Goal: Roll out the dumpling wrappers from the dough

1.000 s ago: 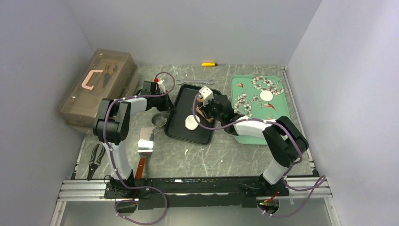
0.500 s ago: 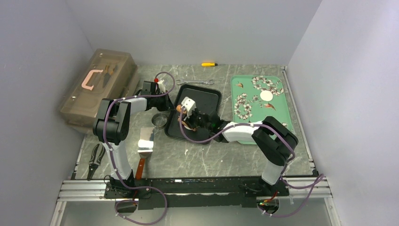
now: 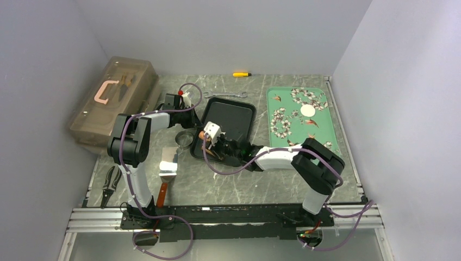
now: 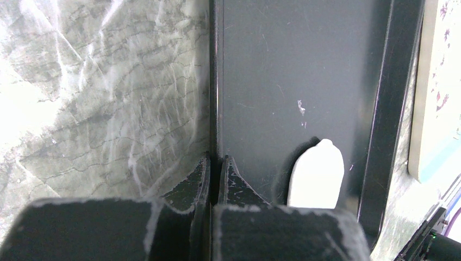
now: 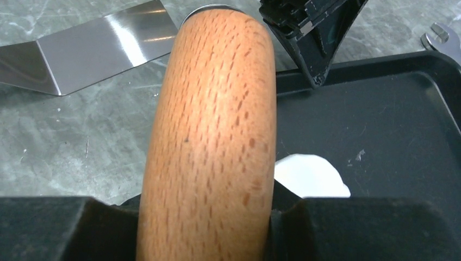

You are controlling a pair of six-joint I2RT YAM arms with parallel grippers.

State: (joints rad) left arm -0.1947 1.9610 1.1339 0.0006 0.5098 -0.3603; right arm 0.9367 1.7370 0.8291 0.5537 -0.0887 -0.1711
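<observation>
Right gripper (image 5: 206, 234): we find the fingers clamped on the wooden rolling pin (image 5: 209, 125), held low over the near left corner of the black tray (image 3: 236, 111).
Risk, roller path: we judge that the pin sits beside the dough (image 5: 311, 176) more than over it. A stroke from here could miss the sheet, or catch one edge and drag it thin on that side.
Risk, sticking: soft dough may lift with the pin and fold on itself.
Risk, tray rim: the pin's far end reaches past the rim, toward the metal scraper (image 5: 92, 49). Pressing down there could ride the rim and tip the tray.
Left gripper (image 4: 215, 163): the fingers are closed, pinching the tray's left rim. If that pinch slips, we expect the tray to skate under the rolling force.
Dough, position: on the tray floor, towards its near left end. In the overhead view it is hidden beneath the right wrist.
Dough, appearance: white, matte and flattened, with a rounded, slightly uneven edge. We cannot tell its thickness.
Dumpling wrapper (image 3: 307, 110): one small white round lies on the green floral tray (image 3: 322, 130), well apart at far right.
</observation>
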